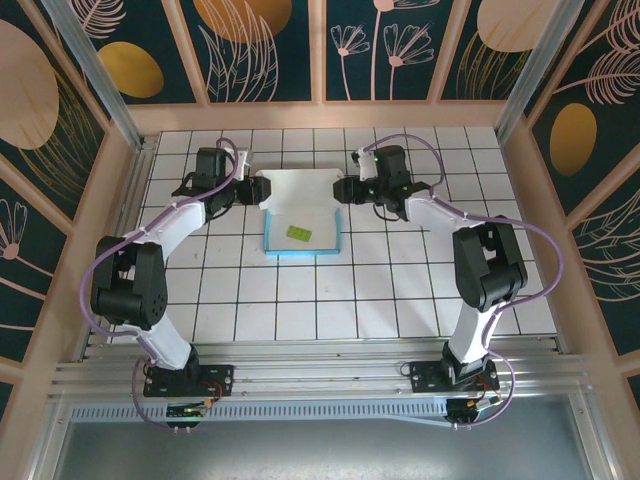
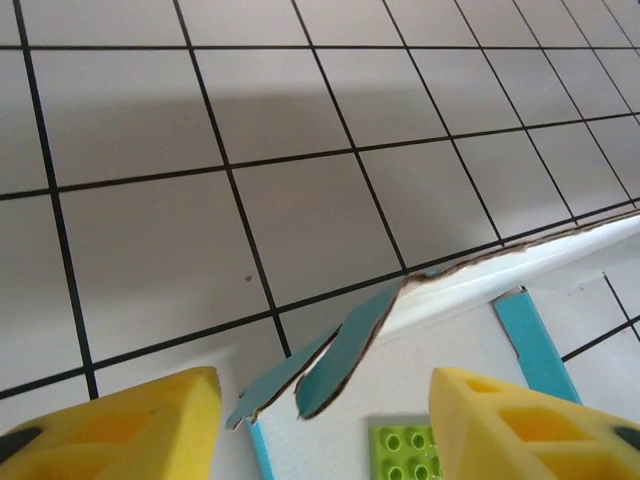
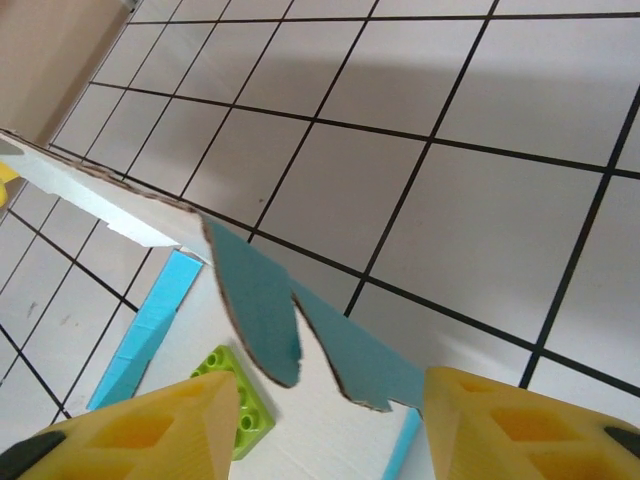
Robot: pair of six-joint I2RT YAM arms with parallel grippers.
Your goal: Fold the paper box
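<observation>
- The two arm bases sit bolted at the near edge of the white tiled table [image 1: 300, 300], and both arms reach away toward its far half
- The paper box [image 1: 300, 215] lies about midway across the table, in the far half, between the two arms; its white side faces up and a turquoise strip runs along its near edge
- A small green brick [image 1: 299, 233] with studs rests on the white inside of the box, toward the near edge
- The far part of the box stands up as a white panel, with a gripper at each end of it
- The left gripper [image 1: 243, 188] is at the far left corner; in the left wrist view its yellow fingers [image 2: 110, 425] are spread wide, and two turquoise flaps [image 2: 340, 345] with ragged edges stick up in the gap without touching either one
- The right gripper [image 1: 345, 190] is at the far right corner; in the right wrist view its fingers [image 3: 150, 430] are likewise well apart, with two turquoise flaps [image 3: 255, 300] rising between them, the right one reaching the right finger
- Beyond the box the tiles run on to dark wall panels [image 1: 265, 45] painted with leaves and gold ovals
</observation>
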